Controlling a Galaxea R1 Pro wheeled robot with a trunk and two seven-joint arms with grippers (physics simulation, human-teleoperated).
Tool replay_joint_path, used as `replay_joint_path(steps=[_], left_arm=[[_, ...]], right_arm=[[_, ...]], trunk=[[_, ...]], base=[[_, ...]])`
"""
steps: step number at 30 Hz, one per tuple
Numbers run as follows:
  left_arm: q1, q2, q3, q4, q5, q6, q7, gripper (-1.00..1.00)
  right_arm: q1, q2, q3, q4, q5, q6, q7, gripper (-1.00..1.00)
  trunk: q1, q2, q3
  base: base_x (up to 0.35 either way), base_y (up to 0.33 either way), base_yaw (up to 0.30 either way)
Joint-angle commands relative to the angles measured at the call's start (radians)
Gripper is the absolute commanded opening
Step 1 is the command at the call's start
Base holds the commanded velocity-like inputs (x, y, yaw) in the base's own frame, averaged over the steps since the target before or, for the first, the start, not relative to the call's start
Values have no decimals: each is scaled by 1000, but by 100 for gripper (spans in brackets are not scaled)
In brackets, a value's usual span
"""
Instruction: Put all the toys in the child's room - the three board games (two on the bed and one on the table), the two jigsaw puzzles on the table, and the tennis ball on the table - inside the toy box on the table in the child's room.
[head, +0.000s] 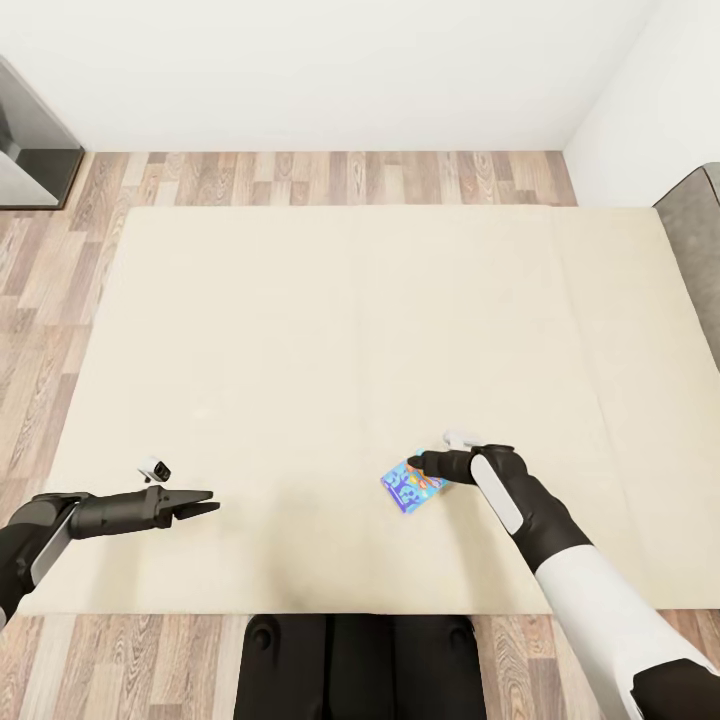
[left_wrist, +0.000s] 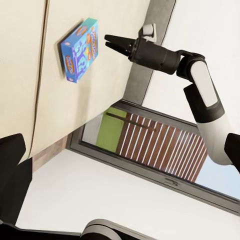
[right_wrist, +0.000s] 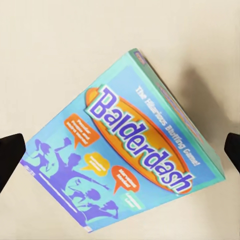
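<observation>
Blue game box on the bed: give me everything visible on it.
The blue board game is a flat rectangular cardboard-looking box with teal sides, printed "Balderdash" on an orange oval, with purple silhouettes and orange speech bubbles. It lies closed, face up, on the beige mattress near its front edge. The right gripper hovers beside it, jaws open, not touching.

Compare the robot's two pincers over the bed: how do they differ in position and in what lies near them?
The right pincer hangs right at the blue game box, its fingers open and spread either side of it; the left pincer hangs over bare bed, far from the box. The right arm reaches in from the right, the left from the left. Both are dark and grip nothing.
</observation>
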Motion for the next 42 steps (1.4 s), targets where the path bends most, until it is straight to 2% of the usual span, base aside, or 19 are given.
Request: replay_joint_path(steps=[1, 15, 18, 22, 27, 29, 31, 32, 36, 39, 42], left_arm=[[-1, 2, -5, 0, 4, 11, -3, 100], [0, 11, -4, 0, 7, 10, -9, 100], [1, 25, -4, -4, 11, 9, -9, 100], [1, 63, -5, -10, 16, 9, -9, 100], [3, 93, -5, -41, 26, 11, -9, 100], [7, 110, -5, -79, 50, 13, -9, 100], [12, 129, -7, -118, 94, 16, -9, 100], [17, 138, -9, -138, 129, 18, -9, 100], [39, 156, -14, -176, 208, 19, -9, 100], [47, 160, -15, -187, 231, 20, -9, 100], [50, 162, -15, -192, 238, 20, -9, 100]], right_arm=[[0, -1, 3, -1, -8, 3, -7, 100], [0, -1, 4, 3, -8, 3, -6, 100], [0, -1, 4, 3, -7, 3, -6, 100], [0, -1, 3, 3, -7, 3, -6, 100], [0, -1, 2, 3, -7, 3, -6, 100], [0, 0, 3, 3, -7, 3, -6, 100], [0, 0, 3, 2, -7, 3, -6, 100], [0, 0, 3, 2, -7, 3, -6, 100], [0, 0, 3, 2, -7, 3, -6, 100], [0, 0, 4, 1, -7, 3, -6, 100], [0, 0, 4, 0, -7, 3, -6, 100]], trunk=[[1, -2, -1], [1, -2, -18], [1, -2, -23], [1, -2, -29], [1, -2, -38], [1, -2, -41], [1, -2, -44], [1, -2, -46], [1, -2, -52], [1, -2, -57], [1, -2, -62]], base=[[0, 0, 0], [0, 0, 0], [0, 0, 0], [0, 0, 0], [0, 0, 0], [0, 0, 0], [0, 0, 0], [0, 0, 0], [0, 0, 0], [0, 0, 0], [0, 0, 0]])
